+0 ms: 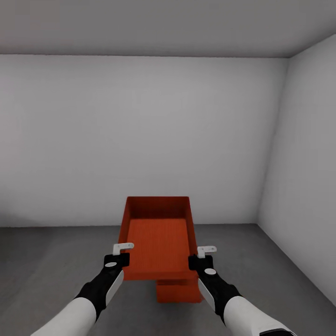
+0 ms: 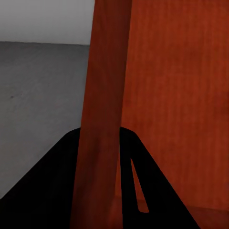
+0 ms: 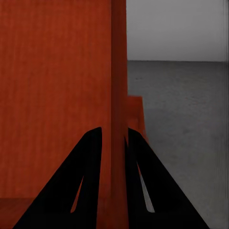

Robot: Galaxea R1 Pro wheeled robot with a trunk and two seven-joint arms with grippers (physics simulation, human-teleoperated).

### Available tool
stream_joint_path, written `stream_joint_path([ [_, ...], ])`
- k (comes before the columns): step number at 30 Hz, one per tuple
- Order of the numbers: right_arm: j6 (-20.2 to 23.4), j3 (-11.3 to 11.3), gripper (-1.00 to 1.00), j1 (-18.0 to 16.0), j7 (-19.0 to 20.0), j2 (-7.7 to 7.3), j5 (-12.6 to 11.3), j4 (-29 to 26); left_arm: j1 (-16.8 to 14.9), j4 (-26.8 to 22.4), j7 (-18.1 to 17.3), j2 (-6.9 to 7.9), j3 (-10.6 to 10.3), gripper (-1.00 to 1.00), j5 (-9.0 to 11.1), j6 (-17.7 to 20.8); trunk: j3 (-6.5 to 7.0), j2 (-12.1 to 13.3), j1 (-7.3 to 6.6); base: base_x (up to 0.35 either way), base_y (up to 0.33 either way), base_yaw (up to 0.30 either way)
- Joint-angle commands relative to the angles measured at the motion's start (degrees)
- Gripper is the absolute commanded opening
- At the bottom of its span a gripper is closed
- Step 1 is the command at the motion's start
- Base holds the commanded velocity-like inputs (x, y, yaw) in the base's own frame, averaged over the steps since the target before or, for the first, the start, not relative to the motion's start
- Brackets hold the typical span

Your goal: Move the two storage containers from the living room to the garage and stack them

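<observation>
I am in the garage, holding one orange-red storage container (image 1: 158,238) in the air, open side up, with both arms. My left gripper (image 1: 122,254) is shut on its left side wall (image 2: 102,95), and my right gripper (image 1: 200,256) is shut on its right side wall (image 3: 119,71). In each wrist view the black fingers straddle the wall. The other storage container (image 1: 179,291) stands on the dark grey floor (image 1: 46,261) right beneath the held one. Most of it is hidden, but a corner of it (image 3: 135,112) shows past the right wall.
A plain grey back wall (image 1: 140,140) stands a few steps ahead. A side wall (image 1: 308,177) closes the room on the right. Bare concrete floor spreads to the left and right of the containers.
</observation>
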Motion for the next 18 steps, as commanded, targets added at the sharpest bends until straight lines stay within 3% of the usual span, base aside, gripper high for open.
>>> stream_joint_path([
  [1, -0.15, -0.49, -1.0, -0.06, -0.65, 0.0, -0.19, 0.22, -0.05, -1.69, 0.73, 0.9, 2.44, -1.0, -0.21, 0.4, -0.1, -0.08, 0.05, 0.317, 0.0, -0.287],
  [18, -0.24, -0.49, -1.0, -0.06, -0.65, 0.0, -0.19, 0.22, -0.05, -2.01, 0.73, 1.06, 2.48, -1.0, -0.22, 0.39, -0.1, -0.08, 0.05, 0.32, 0.0, -0.287],
])
